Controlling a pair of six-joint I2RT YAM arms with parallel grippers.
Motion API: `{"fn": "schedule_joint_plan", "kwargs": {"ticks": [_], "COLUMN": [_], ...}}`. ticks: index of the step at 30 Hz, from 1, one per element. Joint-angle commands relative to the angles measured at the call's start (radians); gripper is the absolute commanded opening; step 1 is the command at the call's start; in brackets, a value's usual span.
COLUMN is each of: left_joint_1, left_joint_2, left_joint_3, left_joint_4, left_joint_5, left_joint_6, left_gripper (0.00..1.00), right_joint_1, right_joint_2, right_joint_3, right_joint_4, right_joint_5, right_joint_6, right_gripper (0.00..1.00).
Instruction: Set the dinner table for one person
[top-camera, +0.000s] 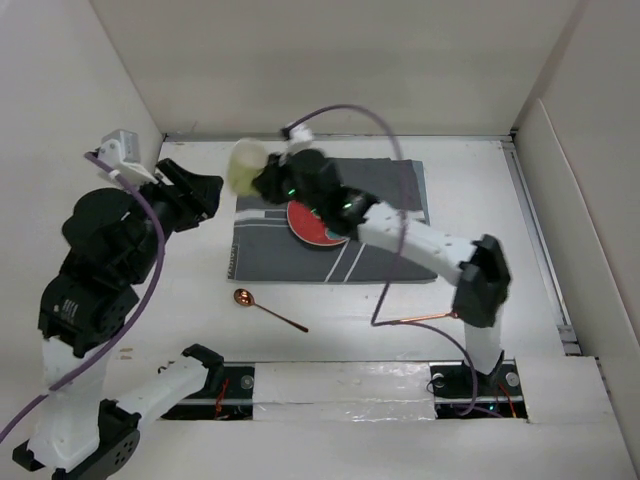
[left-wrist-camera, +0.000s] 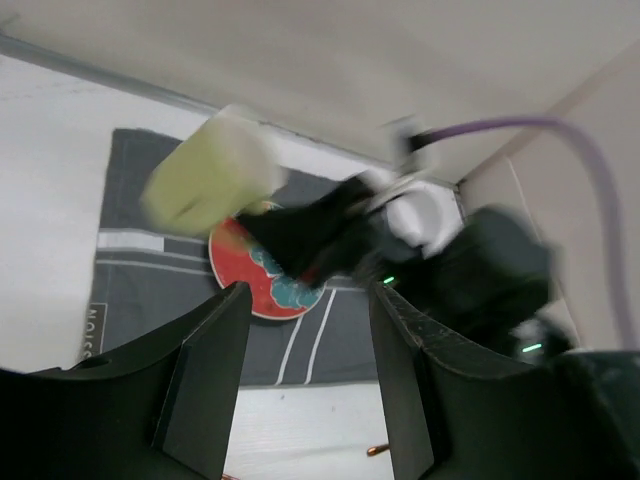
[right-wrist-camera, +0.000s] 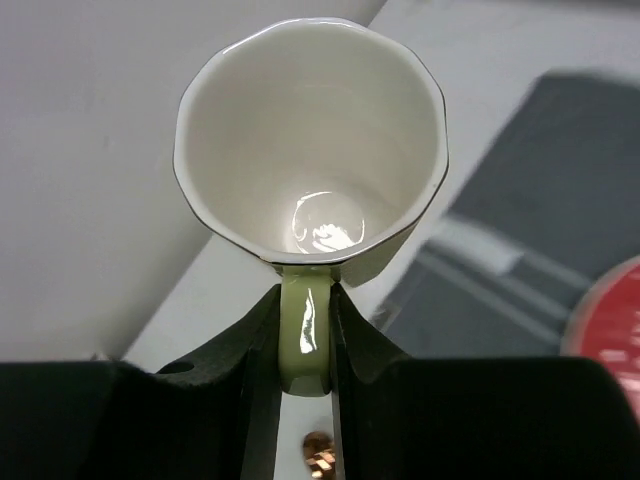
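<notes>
1. Ceramic cup (right-wrist-camera: 310, 140), pale yellow, glossy, light and breakable: the right jaws pinch its handle, holding it above the placemat's (top-camera: 390, 185) far-left corner.
2. Left jaws stand open, empty.
3. White counter (top-camera: 500, 200), rigid and fixed, carries the placemat, plate (top-camera: 305, 222) and spoon (top-camera: 245, 297).

Light was bright, even and diffuse from overhead: the white dinner table (top-camera: 480, 200) read near washed out, with only soft, short shadows under the arms. Motion blur smeared the cup (top-camera: 246, 166) in the top view and much worse in the left wrist view, where most of mid-frame was streaked. The right wrist view was sharp on the cup, with a glare spot in its bottom; the placemat (right-wrist-camera: 560, 190) and plate (right-wrist-camera: 612, 320) behind were out of focus.
</notes>
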Motion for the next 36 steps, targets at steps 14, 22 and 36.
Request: {"fn": "schedule_joint_plan", "kwargs": {"ticks": [14, 22, 36], "left_joint_1": [0.000, 0.000, 0.000], "left_joint_2": [0.102, 0.114, 0.180], "left_joint_3": [-0.416, -0.491, -0.494], "left_joint_4": [0.440, 0.477, 0.479], "left_joint_5": [0.235, 0.235, 0.232], "left_joint_6": [0.001, 0.033, 0.064], "left_gripper": [0.45, 0.45, 0.45], "right_joint_1": [-0.707, -0.731, -0.692], "right_joint_2": [-0.260, -0.134, -0.005], "right_joint_3": [-0.230, -0.198, -0.192], "right_joint_4": [0.040, 0.042, 0.043], "right_joint_5": [0.041, 0.026, 0.066], "right_joint_6": [-0.104, -0.127, -0.163], "right_gripper": [0.00, 0.00, 0.00]}}
